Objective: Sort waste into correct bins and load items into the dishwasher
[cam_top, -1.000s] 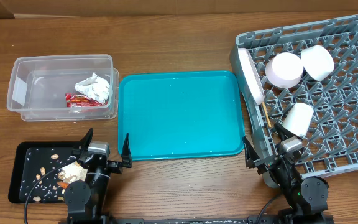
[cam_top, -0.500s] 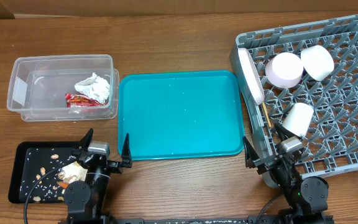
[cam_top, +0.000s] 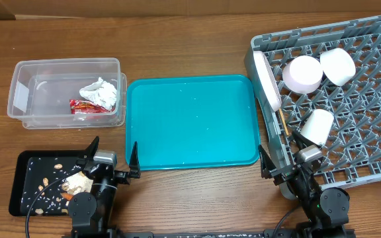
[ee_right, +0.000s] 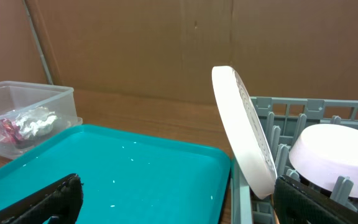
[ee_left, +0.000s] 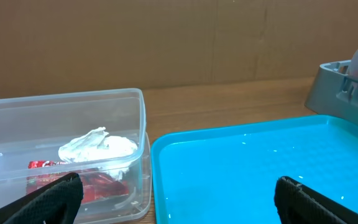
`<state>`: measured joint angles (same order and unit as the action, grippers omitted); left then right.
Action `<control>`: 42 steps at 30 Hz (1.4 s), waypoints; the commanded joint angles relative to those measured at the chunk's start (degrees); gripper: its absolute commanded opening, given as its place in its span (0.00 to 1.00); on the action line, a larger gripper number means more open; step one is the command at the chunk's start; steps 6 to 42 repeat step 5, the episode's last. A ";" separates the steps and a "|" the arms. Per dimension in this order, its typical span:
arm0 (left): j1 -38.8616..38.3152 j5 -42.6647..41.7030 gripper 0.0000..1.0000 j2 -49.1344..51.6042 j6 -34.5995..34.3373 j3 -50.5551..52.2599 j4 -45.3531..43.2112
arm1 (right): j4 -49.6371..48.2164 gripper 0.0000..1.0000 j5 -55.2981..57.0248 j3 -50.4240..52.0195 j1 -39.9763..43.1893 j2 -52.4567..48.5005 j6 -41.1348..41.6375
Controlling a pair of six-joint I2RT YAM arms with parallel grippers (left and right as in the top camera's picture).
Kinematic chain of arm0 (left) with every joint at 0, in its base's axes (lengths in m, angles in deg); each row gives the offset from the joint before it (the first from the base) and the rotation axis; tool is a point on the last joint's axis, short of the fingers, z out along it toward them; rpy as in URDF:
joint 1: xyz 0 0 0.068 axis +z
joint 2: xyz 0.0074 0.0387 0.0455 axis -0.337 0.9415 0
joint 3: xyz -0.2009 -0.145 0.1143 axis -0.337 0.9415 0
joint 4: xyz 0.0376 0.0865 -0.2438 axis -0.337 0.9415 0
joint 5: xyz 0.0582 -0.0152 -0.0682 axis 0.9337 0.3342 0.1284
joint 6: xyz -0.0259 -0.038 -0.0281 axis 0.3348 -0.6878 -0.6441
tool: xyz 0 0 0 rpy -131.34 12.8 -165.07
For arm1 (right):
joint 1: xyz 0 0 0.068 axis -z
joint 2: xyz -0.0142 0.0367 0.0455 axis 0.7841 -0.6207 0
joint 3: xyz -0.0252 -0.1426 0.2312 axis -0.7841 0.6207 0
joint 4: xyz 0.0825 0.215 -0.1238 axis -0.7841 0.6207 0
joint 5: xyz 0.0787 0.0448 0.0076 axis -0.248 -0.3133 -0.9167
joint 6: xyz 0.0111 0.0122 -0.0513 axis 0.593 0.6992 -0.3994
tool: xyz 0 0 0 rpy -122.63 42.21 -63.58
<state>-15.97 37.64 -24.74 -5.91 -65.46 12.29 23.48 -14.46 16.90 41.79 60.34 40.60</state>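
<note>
1. Overhead view: the crumpled napkin point(cam_top: 98, 92) and the red-and-white wrapper point(cam_top: 84, 106) lie touching each other inside the clear tub point(cam_top: 65, 62) at the upper left of the frame.
2. Brownish scraps point(cam_top: 50, 188) are scattered in the black tray point(cam_top: 25, 165) at the lower left, partly hidden by the left arm.
3. At the right, the grey rack point(cam_top: 362, 132) holds a white plate point(cam_top: 268, 80) standing on edge along its left side. A pink bowl point(cam_top: 302, 73) and a white bowl point(cam_top: 337, 66) sit side by side just beside the plate. A white cup point(cam_top: 317, 125) sits lower down, and chopsticks point(cam_top: 284, 122) are just below the plate.
4. A teal tray point(cam_top: 190, 122) lies on the table point(cam_top: 197, 198) between tub and rack.
5. The left gripper point(cam_top: 114, 151) sits by the teal tray's lower left corner, jaws spread wide.
6. The right gripper point(cam_top: 282, 151) sits by the rack's lower left corner, jaws spread wide.
</note>
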 commanded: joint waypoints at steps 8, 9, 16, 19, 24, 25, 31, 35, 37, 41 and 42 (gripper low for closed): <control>-0.28 -0.63 1.00 -0.59 -0.13 0.74 -0.33 | -0.42 1.00 -0.26 0.61 -0.15 0.63 -0.04; -0.28 -0.63 1.00 -0.59 -0.13 0.74 -0.33 | -0.42 1.00 -0.26 0.61 -0.15 0.63 -0.04; -0.28 -0.63 1.00 -0.59 -0.13 0.74 -0.33 | -0.42 1.00 -0.26 0.61 -0.15 0.63 -0.04; -0.28 -0.63 1.00 -0.59 -0.13 0.74 -0.33 | -0.42 1.00 -0.26 0.61 -0.15 0.63 -0.04; -0.28 -0.63 1.00 -0.59 -0.13 0.74 -0.33 | -0.42 1.00 -0.26 0.61 -0.15 0.63 -0.04; -0.28 -0.63 1.00 -0.59 -0.13 0.74 -0.33 | -0.42 1.00 -0.26 0.61 -0.15 0.63 -0.04; -0.28 -0.63 1.00 -0.59 -0.13 0.74 -0.33 | -0.42 1.00 -0.26 0.61 -0.15 0.63 -0.04; -0.28 -0.63 1.00 -0.59 -0.13 0.74 -0.33 | -0.42 1.00 -0.26 0.61 -0.15 0.63 -0.04; -0.28 -0.63 1.00 -0.59 -0.13 0.74 -0.33 | -0.42 1.00 -0.26 0.61 -0.15 0.63 -0.04; -0.28 -0.63 1.00 -0.59 -0.13 0.74 -0.33 | -0.42 1.00 -0.26 0.61 -0.15 0.63 -0.04; -0.28 -0.63 1.00 -0.59 -0.13 0.74 -0.33 | -0.42 1.00 -0.26 0.61 -0.15 0.63 -0.04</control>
